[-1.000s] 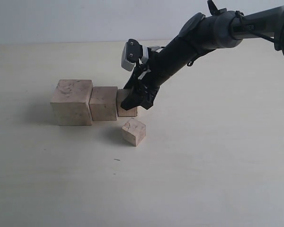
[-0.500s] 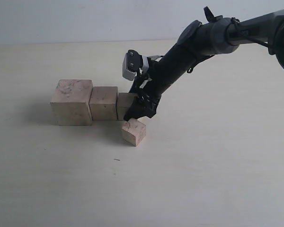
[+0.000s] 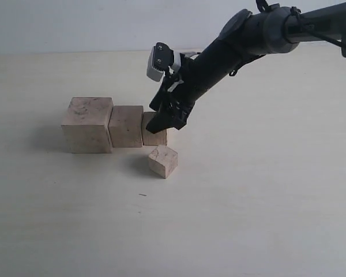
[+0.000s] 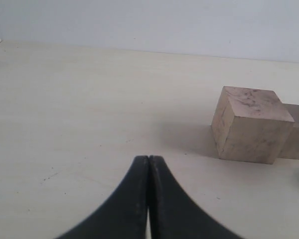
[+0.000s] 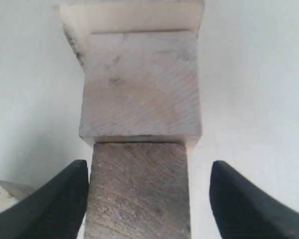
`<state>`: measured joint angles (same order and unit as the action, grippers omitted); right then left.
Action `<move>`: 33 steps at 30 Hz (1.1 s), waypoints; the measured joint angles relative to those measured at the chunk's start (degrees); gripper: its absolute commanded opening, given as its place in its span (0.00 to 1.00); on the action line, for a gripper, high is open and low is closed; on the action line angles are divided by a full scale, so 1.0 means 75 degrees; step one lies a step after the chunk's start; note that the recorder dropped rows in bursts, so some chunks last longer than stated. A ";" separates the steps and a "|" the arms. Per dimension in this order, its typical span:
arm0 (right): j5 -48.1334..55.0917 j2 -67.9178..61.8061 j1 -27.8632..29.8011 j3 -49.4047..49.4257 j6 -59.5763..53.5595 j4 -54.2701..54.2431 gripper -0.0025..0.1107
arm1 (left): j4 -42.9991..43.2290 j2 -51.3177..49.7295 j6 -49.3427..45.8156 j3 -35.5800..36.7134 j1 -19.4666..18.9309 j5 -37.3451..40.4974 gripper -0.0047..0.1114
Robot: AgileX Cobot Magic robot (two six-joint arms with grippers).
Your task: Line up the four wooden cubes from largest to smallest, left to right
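Observation:
Three of the four wooden cubes touch in a row: the largest cube (image 3: 87, 124) at the left, the second cube (image 3: 126, 126), then the third cube (image 3: 154, 137). The smallest cube (image 3: 163, 161) lies turned, apart, in front of the third. My right gripper (image 3: 166, 123) hangs open over the third cube (image 5: 138, 194), one finger on each side, with a clear gap at one finger. The second cube (image 5: 139, 84) and largest cube (image 5: 129, 17) extend beyond it. My left gripper (image 4: 148, 158) is shut on nothing, off to the side of the largest cube (image 4: 249, 124).
A pale wooden tabletop (image 3: 248, 202) with a light wall behind it. The right arm (image 3: 242, 46) slants down from the upper right over the table. The left arm is outside the exterior view.
Half a second ago the right gripper was lower over the third cube; it has risen. The cubes stay where they were.

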<state>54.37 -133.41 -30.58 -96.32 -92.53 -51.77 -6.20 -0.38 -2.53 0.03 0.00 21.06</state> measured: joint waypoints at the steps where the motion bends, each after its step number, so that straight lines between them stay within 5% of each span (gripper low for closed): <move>1: -0.0019 0.0052 0.0000 0.0000 0.0066 0.0032 0.60 | 0.0000 0.0000 0.0000 0.0000 0.0000 0.0000 0.04; 17: 0.0253 0.0596 0.0000 0.0000 0.0975 0.0447 0.59 | 0.0000 0.0000 0.0000 0.0000 0.0000 0.0000 0.04; 33: 0.1992 0.1422 0.0000 0.0000 0.6518 0.2114 0.48 | 0.0000 0.0000 0.0000 0.0000 0.0000 0.0000 0.04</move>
<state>69.31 -122.75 -30.58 -96.32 -43.64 -35.92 -6.20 -0.38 -2.53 0.03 0.00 21.06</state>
